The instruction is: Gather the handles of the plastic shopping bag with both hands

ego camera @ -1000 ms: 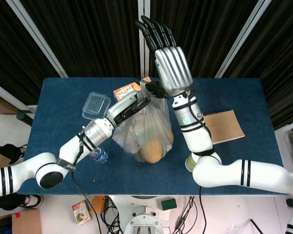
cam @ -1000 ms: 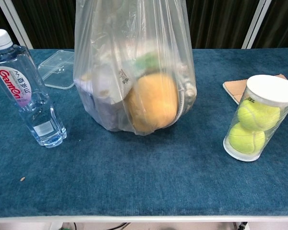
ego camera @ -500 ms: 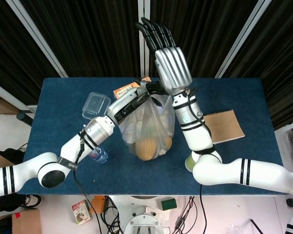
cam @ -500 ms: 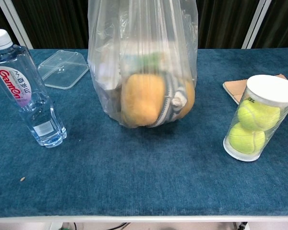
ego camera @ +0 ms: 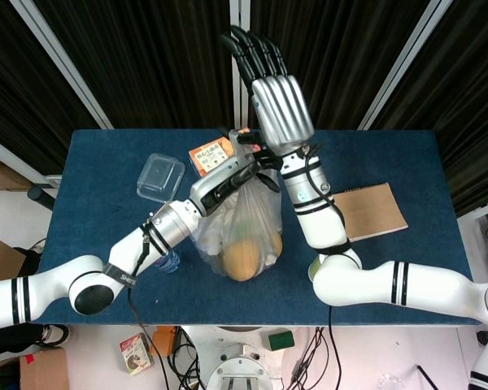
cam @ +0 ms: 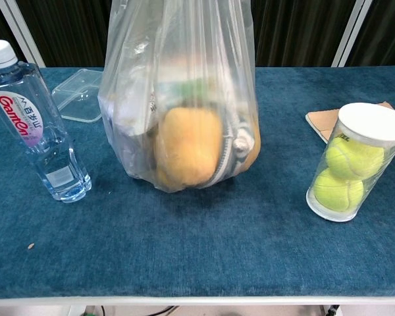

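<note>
The clear plastic shopping bag (ego camera: 246,231) hangs above the middle of the blue table, pulled up taut, with an orange lump (cam: 187,146) and other goods inside. My left hand (ego camera: 232,175) grips the bunched neck of the bag just below its handles. A strip of handle (ego camera: 241,140) sticks up past it. My right hand (ego camera: 281,114) hovers right above that spot, back to the camera, fingers stretched straight and close together. Its thumb points left at the bag's top. In the chest view the bag (cam: 178,79) runs out of the top of the frame and neither hand shows.
A water bottle (cam: 36,118) stands left of the bag and a clear lidded container (cam: 79,95) lies behind it. A tube of tennis balls (cam: 352,161) stands on the right, with a brown notebook (ego camera: 372,210) beyond. A snack box (ego camera: 211,153) lies behind the bag.
The bag has swung back left and settled a little. My left hand still grips the bag's neck, and my right hand has shifted slightly left above it.
</note>
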Controlling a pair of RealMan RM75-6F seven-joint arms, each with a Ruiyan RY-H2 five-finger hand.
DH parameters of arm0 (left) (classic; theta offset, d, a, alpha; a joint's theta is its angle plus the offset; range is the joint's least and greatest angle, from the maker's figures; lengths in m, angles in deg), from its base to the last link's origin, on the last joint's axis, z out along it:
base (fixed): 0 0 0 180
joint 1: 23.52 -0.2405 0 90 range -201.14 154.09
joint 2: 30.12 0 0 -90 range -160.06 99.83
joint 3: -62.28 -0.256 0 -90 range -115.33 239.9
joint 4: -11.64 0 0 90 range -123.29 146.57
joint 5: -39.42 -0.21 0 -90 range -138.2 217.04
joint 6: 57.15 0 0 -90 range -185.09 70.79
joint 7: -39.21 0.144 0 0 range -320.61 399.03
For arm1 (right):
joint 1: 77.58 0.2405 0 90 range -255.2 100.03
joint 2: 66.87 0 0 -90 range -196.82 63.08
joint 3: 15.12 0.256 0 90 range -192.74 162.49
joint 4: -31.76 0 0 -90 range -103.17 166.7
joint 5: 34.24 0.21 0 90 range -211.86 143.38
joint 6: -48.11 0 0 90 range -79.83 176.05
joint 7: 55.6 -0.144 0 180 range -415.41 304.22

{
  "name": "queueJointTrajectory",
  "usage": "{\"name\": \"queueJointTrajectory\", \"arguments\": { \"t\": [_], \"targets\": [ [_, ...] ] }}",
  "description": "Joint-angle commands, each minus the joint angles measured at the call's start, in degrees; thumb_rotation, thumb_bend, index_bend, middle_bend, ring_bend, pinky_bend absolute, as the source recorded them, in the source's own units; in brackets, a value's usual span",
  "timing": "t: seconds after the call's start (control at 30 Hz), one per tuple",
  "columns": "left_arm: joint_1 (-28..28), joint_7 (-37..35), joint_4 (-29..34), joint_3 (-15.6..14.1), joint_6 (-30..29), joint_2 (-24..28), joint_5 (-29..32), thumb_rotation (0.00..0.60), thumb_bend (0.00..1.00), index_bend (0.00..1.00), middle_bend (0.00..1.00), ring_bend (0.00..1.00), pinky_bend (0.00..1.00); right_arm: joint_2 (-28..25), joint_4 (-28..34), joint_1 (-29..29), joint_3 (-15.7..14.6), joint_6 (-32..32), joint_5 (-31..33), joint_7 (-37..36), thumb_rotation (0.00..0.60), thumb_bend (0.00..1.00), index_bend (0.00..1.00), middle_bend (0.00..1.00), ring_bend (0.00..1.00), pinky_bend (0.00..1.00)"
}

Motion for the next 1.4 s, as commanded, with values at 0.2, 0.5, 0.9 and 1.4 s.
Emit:
{"name": "queueJointTrajectory", "arguments": {
  "t": [0.2,0.5,0.9,1.4],
  "targets": [
    [-3.2,-3.0,0.6,1.7,0.5,1.6,-3.3,0.114,0.15,0.31,0.37,0.3,0.47,-0.6,-1.4,-1.1,-0.1,0.8,1.8,-1.2,0.6,0.0,0.0,0.0,0.0,0.0],
    [-5.7,-6.6,0.2,3.2,-0.7,2.0,-2.7,0.117,0.15,0.35,0.42,0.34,0.51,-1.8,-1.6,-2.6,-1.4,1.8,1.2,-2.2,0.6,0.0,0.0,0.0,0.0,0.0],
    [-7.4,-11.1,0.6,5.0,-0.2,1.8,-2.9,0.119,0.15,0.49,0.63,0.5,0.65,-2.6,-2.0,-4.2,-2.2,2.1,-0.1,-4.0,0.6,0.0,0.0,0.0,0.0,0.0],
    [-8.3,-12.4,1.5,7.9,-2.4,2.8,0.3,0.12,0.15,0.42,0.53,0.44,0.63,-5.0,-0.5,-8.1,-5.4,5.6,-4.3,-9.1,0.6,0.0,0.0,0.0,0.0,0.0]
  ]
}}
